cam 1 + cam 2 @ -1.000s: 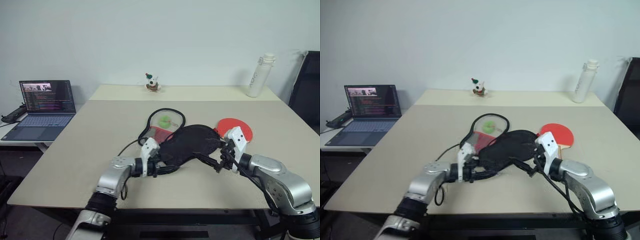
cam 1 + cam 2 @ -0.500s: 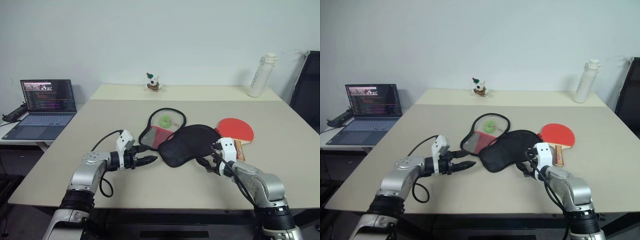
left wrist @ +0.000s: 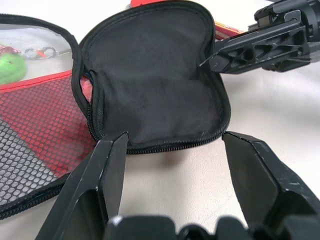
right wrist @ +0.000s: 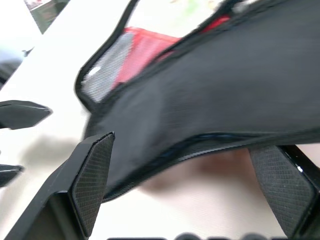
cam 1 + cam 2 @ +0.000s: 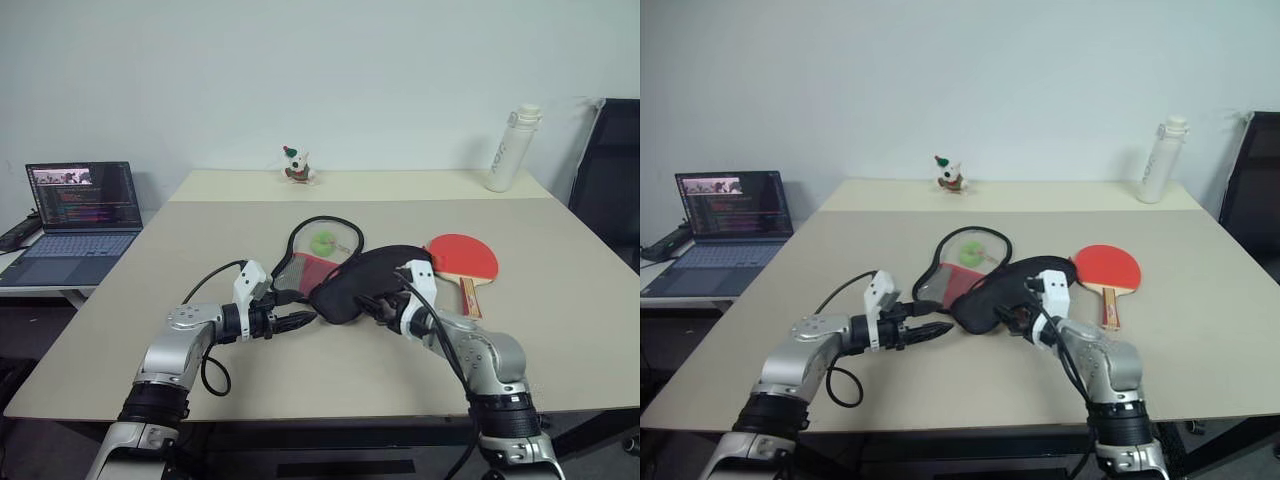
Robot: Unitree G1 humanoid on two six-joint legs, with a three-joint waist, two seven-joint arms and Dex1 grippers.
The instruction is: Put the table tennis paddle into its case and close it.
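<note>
Case (image 5: 345, 280) lies unzipped near the middle of the surface (image 5: 150, 300), toward its near edge. Two paddle-shaped halves are spread apart: the black half (image 3: 155, 95) lies with its soft dark lining up and the zip running round its rim; the other half (image 5: 318, 252) shows red fabric under black mesh, a clear pocket and a green ball-like item (image 5: 324, 241) inside. A black cord loops round its far end.

Table tennis paddle (image 5: 462, 258) rests flat just beside the case, toward the surface's right edge, red round face up, striped wooden handle pointing to the near edge.

Left gripper (image 5: 300, 320) hovers by the near end of the mesh half, jaws spread, holding nothing. Right gripper (image 5: 372, 305) is at the near rim of the black half, jaws wide, one on either side of that rim; not clamped on it.

White bottle (image 5: 504, 150) stands at the far right corner, small figurine (image 5: 295, 166) at the far edge. A laptop (image 5: 75, 215) sits on a side desk to the left.
</note>
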